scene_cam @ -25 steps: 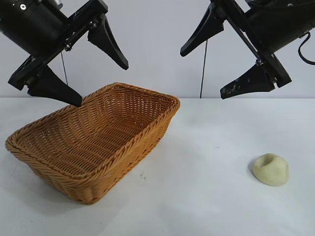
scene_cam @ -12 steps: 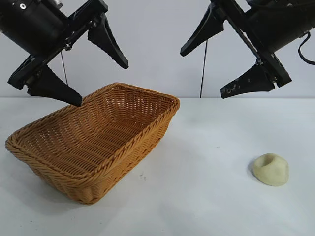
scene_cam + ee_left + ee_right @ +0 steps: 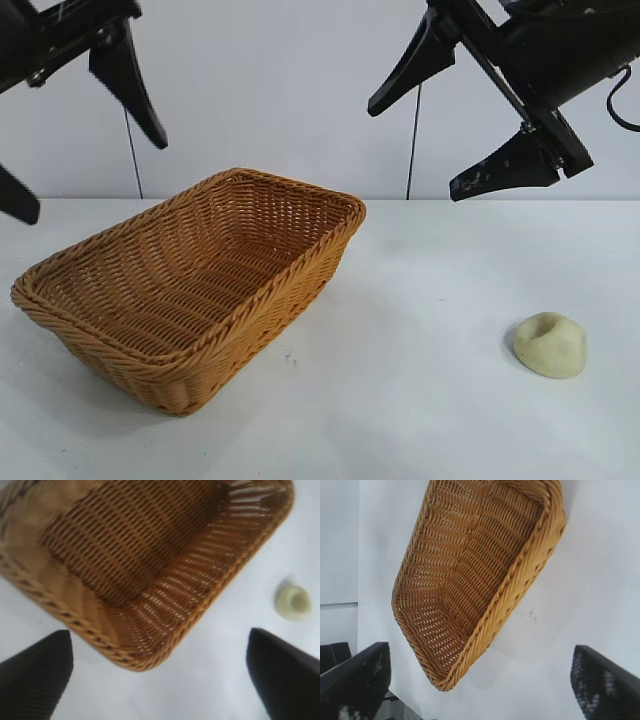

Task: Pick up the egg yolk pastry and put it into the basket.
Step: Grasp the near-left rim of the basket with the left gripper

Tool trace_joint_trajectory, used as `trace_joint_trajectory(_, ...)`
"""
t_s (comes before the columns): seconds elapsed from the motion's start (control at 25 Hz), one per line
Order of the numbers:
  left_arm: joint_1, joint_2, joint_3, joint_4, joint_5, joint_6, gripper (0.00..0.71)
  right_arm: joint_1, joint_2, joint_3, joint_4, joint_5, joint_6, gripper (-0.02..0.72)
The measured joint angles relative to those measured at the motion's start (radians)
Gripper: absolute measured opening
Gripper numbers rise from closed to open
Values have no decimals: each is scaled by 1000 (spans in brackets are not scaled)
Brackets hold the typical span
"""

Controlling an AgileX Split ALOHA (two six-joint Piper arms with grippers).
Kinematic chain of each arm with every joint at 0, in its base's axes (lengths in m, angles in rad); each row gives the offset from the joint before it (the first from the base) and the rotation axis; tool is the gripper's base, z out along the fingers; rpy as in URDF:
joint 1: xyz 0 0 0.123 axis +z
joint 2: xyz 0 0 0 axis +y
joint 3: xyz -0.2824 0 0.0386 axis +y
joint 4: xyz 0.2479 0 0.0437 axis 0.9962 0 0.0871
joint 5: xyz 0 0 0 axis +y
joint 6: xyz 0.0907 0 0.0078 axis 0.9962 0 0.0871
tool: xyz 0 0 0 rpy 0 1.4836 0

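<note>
Pastry, the egg yolk pastry (image 3: 550, 345), sits on the white table (image 3: 420, 400) at lower right, well apart from the basket (image 3: 190, 290) at left, while the left gripper (image 3: 75, 130) and right gripper (image 3: 440, 140) hang spread wide above.
</note>
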Motion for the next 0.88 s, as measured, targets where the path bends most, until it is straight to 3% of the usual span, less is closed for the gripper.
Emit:
trace_joint_trajectory(0.36, 0, 156, 4, 29, -59, -174, 671, 0, 0, 0, -4, -1, 0, 695)
trace_joint_trajectory(0.68, 0, 359, 5, 30, -240, -189, 671, 0, 0, 0, -4, -3, 3, 695)
trace_joint_trajectory(0.88, 0, 431, 8, 13, -279, -191, 671, 0, 0, 0, -4, -3, 3, 695)
